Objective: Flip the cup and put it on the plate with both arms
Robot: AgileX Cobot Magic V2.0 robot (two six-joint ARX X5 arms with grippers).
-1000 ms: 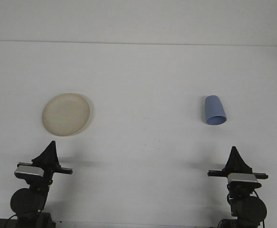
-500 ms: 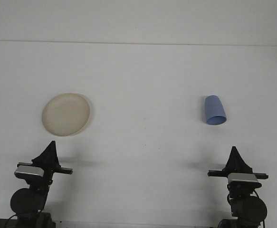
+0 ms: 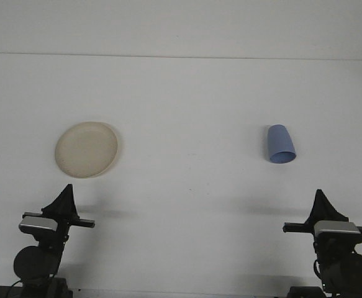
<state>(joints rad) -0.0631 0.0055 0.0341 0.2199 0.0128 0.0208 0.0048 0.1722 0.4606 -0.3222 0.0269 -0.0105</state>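
A blue cup (image 3: pixel 280 144) lies on its side on the white table at the right, its open mouth turned toward me and slightly right. A cream plate (image 3: pixel 86 149) rests flat on the left with nothing on it. My left gripper (image 3: pixel 67 189) sits low at the near left edge, just in front of the plate, its fingers together in one point and holding nothing. My right gripper (image 3: pixel 320 194) sits low at the near right, in front of and a little right of the cup, also shut with nothing in it.
The white table (image 3: pixel 187 112) runs back to a pale wall, with a wide bare stretch between plate and cup. Both arm bases stand at the bottom corners.
My right gripper has shifted to the right in the picture. The left arm, the cup and the plate have not moved.
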